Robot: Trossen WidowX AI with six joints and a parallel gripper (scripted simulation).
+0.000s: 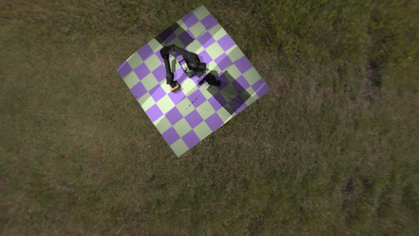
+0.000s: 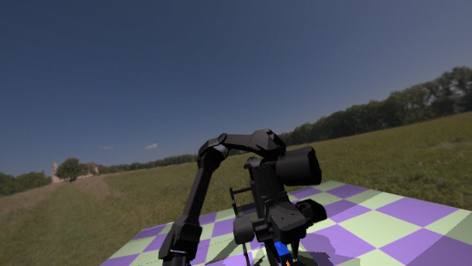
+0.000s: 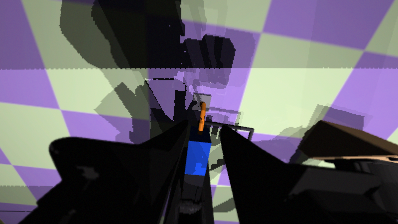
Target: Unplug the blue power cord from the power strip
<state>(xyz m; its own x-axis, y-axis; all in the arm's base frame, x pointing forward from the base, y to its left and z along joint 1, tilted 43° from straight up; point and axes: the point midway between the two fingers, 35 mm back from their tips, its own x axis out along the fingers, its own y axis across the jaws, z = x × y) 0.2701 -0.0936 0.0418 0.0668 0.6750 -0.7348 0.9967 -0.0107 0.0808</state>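
From the wrist view, the gripper has its fingers eased slightly apart, the blue plug between them above the checkered desk; opening too little, the plug could drag along when the arm withdraws

Looks like an open field out in the countryside: grass all around, a tree line, big sky, checkered mat laid down.

Purple-and-green checkered mat on a grassy field, treeline under deep blue sky.
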